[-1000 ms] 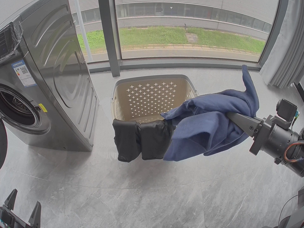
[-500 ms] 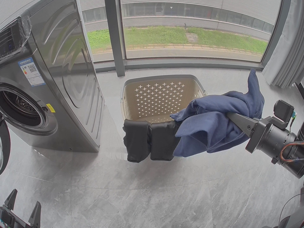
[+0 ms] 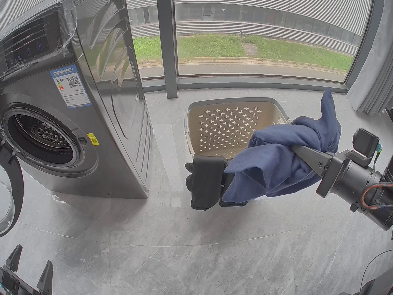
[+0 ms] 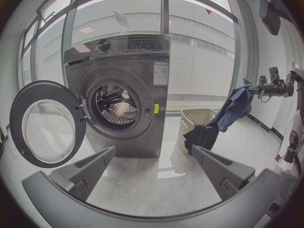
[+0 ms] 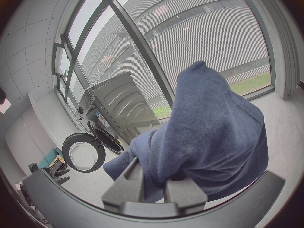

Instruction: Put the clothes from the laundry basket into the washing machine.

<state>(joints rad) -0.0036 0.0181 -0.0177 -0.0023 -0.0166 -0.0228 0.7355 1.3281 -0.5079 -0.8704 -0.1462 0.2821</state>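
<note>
Grey marble-look tile floor [image 3: 163, 246] runs to a full-height window [image 3: 254, 33] at 12 o'clock, with a pale curtain [image 3: 374, 74] at 2 o'clock. Silver front-loading washing machine [image 3: 114, 115] stands at 10 o'clock, its round door [image 4: 47, 124] swung open. Its front carries a white label sticker [image 3: 70, 86] and a small yellow tag [image 3: 93, 139]. Beige perforated plastic laundry basket [image 3: 229, 123] sits at 12 o'clock, a black garment [image 3: 206, 181] draped over its near rim. Right gripper [image 3: 297, 149] clamps a blue cloth garment [image 3: 278, 160] aloft over the basket's near right corner. Left gripper [image 4: 152, 148], at 7 o'clock, is spread and empty.
</note>
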